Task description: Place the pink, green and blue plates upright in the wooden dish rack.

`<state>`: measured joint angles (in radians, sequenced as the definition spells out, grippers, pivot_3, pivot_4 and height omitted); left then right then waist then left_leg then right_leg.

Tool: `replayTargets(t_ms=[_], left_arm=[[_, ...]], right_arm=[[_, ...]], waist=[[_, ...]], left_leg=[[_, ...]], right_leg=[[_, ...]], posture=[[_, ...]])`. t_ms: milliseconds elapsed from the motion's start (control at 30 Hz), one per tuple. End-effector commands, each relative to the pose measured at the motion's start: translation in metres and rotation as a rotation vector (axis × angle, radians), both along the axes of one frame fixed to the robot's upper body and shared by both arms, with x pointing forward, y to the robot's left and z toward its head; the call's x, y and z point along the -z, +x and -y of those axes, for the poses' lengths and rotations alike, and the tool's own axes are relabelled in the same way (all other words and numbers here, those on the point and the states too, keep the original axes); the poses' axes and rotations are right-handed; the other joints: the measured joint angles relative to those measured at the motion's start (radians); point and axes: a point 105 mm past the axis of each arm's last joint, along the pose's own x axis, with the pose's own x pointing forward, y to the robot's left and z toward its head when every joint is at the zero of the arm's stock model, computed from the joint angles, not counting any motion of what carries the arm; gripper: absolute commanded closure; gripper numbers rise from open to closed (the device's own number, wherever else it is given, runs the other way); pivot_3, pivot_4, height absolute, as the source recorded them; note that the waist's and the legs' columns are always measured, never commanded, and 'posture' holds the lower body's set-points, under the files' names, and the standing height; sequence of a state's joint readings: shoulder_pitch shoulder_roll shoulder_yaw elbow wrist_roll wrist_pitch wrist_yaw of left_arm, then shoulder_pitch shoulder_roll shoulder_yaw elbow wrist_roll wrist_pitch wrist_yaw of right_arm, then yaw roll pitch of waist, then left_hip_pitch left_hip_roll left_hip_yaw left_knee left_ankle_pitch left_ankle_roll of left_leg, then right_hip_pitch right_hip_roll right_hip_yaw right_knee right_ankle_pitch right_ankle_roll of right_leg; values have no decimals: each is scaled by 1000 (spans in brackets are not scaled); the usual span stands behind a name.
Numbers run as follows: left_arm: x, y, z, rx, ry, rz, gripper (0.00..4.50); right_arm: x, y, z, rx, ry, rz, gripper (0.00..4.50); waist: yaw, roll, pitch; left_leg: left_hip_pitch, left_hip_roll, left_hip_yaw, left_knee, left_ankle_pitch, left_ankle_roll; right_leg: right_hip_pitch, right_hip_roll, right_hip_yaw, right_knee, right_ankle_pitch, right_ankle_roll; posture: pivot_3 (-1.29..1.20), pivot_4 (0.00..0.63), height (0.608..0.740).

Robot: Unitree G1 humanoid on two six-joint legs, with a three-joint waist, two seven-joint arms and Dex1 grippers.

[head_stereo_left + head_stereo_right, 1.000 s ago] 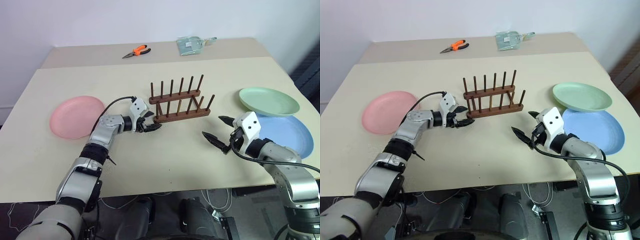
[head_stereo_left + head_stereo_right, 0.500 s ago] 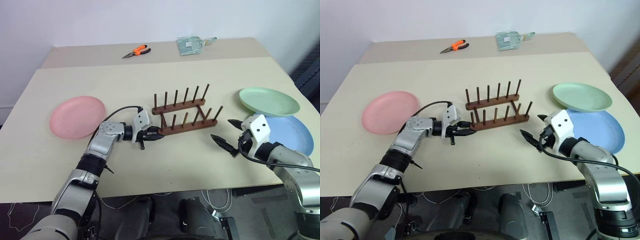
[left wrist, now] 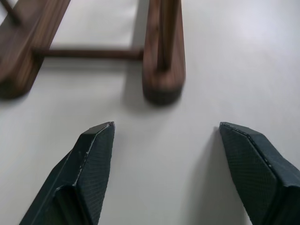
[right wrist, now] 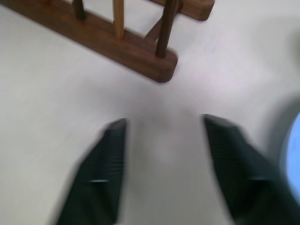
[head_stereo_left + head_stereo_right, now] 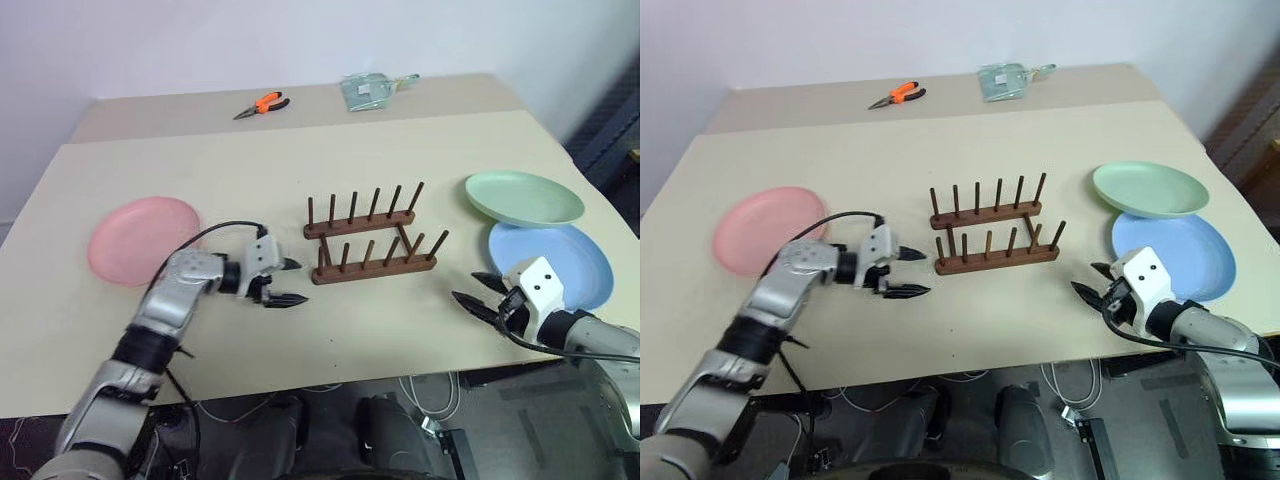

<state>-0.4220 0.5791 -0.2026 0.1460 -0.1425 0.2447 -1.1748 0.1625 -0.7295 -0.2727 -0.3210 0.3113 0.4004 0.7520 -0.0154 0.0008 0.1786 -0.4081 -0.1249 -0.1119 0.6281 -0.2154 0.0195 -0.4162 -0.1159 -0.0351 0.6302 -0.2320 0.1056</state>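
Dowelled dark-wood dish rack [image 5: 372, 240] and smooth round plates, pink [image 5: 140, 238], green [image 5: 522, 197], blue [image 5: 556, 262], on matte beige table [image 5: 300, 160]; both end effectors, left [image 5: 287, 283] and right [image 5: 480, 294], spread empty

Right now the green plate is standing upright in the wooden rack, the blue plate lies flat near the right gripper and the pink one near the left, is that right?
Not quite. In the left eye view the green plate lies flat on the table, beyond the blue plate, and the wooden rack holds no plates. The rest is right: the pink plate lies flat near the left gripper.
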Motion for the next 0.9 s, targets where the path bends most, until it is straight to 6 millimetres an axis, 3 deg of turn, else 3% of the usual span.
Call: replayTargets(t_ms=[33,67,133,267,333,500,667,900], left_arm=[[5,-27,1,1,-34,-114,2142],[3,-32,9,11,-53,-121,2596],[1,-38,26,10,-78,-130,3564],[14,-43,58,17,-42,-113,3564],[23,-30,66,-76,-34,-82,3564],[33,3,65,-274,-16,-15,3564],[29,28,62,-409,-52,7,3564],[26,41,49,-494,-68,42,3564]], right_arm=[[0,1,-3,-35,-39,16,4030],[3,2,-4,-42,-44,11,4500],[9,5,-6,-48,-61,6,4500],[22,15,-8,-32,-98,-4,4500],[24,23,-16,-44,-103,8,4500],[24,55,-27,4,-157,71,4500],[20,82,-33,53,-171,115,4500],[11,92,-40,32,-154,142,4500]], waist=[[1,0,0],[4,0,0],[17,0,0],[37,0,0],[39,-1,0],[45,-2,-1],[43,-3,-2],[37,-4,-2]], left_leg=[[0,0,0,0,0,0],[0,0,0,0,0,0],[-1,-1,0,1,0,0],[-1,-2,0,4,-1,0],[0,-2,0,3,-1,-1],[3,-2,0,4,-2,-2],[5,-2,0,4,-2,-2],[5,-2,0,3,0,0]], right_leg=[[0,0,0,0,0,0],[0,0,0,0,0,0],[1,-1,0,-1,-1,-2],[3,-2,0,-2,-2,-3],[4,-2,0,-2,-2,-3],[7,-1,0,-2,-3,1],[8,-1,0,-1,-3,1],[8,0,0,-1,1,0]], posture=[[0,150,729],[0,150,729],[0,150,729],[0,150,729],[0,150,729],[0,150,729],[0,150,729],[0,150,729]])
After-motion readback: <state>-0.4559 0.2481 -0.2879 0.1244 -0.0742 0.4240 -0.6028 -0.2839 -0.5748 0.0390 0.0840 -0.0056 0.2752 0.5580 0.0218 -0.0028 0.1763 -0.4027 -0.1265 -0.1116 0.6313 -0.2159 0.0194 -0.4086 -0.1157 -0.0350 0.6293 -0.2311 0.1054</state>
